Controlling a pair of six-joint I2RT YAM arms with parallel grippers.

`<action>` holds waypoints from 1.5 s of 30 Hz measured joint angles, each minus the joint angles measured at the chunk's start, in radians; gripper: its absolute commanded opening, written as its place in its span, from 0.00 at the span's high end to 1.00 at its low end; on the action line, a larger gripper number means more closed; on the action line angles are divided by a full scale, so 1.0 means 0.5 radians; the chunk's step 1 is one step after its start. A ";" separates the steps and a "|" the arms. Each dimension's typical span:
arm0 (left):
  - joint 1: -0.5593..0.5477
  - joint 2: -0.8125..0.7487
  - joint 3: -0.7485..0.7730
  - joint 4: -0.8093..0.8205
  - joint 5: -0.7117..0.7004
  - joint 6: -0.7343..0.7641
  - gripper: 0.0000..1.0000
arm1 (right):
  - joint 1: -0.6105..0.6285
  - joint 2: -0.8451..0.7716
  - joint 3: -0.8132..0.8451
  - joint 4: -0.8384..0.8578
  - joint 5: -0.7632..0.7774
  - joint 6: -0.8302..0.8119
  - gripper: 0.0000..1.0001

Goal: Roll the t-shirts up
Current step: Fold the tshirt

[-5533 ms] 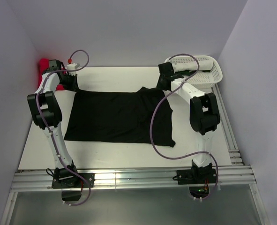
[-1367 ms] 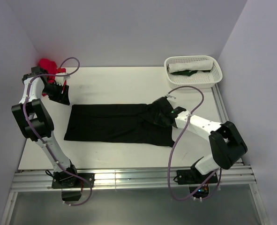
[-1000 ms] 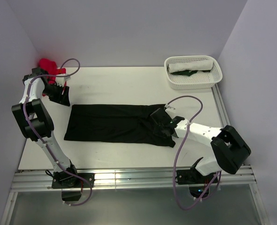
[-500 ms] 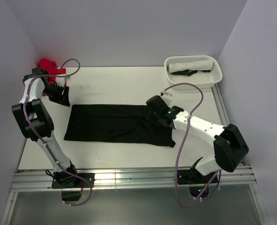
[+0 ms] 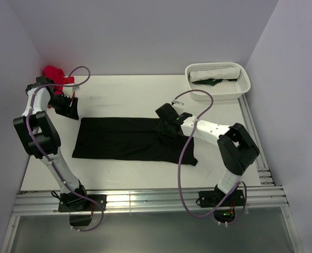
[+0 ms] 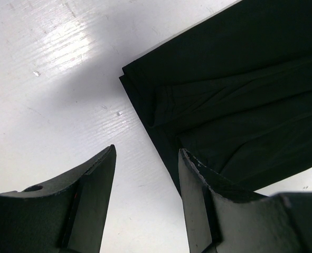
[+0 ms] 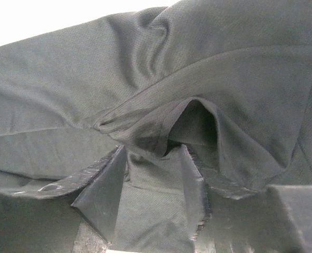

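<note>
A black t-shirt [image 5: 129, 139] lies folded into a long strip across the middle of the table. My right gripper [image 5: 164, 119] rests low on its far right part, near the strip's far edge. In the right wrist view its jaws [image 7: 153, 148] stand open, with flat black cloth [image 7: 145, 68] between them and a raised fold at the fingertips. My left gripper [image 5: 69, 109] hangs open just beyond the shirt's far left corner. In the left wrist view that gripper [image 6: 147, 150] is over bare table, with the shirt's corner [image 6: 240, 95] ahead and to the right.
A red t-shirt [image 5: 53, 71] is bunched in the back left corner, behind the left arm. The white lattice basket [image 5: 219, 94] stands at the back right and holds a white rolled cloth [image 5: 216, 73] and a dark one. Metal rails run along the table's near and right edges.
The right arm has swung from beside the basket towards the shirt's far edge, and its jaws have opened wider. The left arm has moved left and opened its jaws.
</note>
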 measured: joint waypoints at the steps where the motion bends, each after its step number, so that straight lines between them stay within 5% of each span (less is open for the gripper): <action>1: 0.000 0.000 0.000 -0.001 0.000 0.000 0.44 | -0.005 0.003 0.000 0.003 -0.005 -0.002 0.53; 3: 0.000 -0.001 0.000 -0.001 0.000 0.000 0.44 | -0.016 0.020 0.004 0.011 -0.017 -0.012 0.67; 8: 0.000 0.000 0.000 -0.002 0.001 0.000 0.44 | -0.021 0.066 0.005 0.031 -0.056 -0.017 0.82; 21: -0.001 0.000 0.000 -0.007 0.001 0.000 0.44 | 0.022 -0.090 -0.137 0.150 -0.179 0.035 0.80; 34: -0.014 -0.001 -0.001 -0.009 -0.001 0.001 0.45 | 0.219 -0.131 -0.278 0.224 -0.262 0.108 0.59; 45: -0.019 -0.001 -0.043 -0.013 -0.018 0.005 0.44 | 0.274 -0.390 -0.281 -0.028 0.022 0.212 0.70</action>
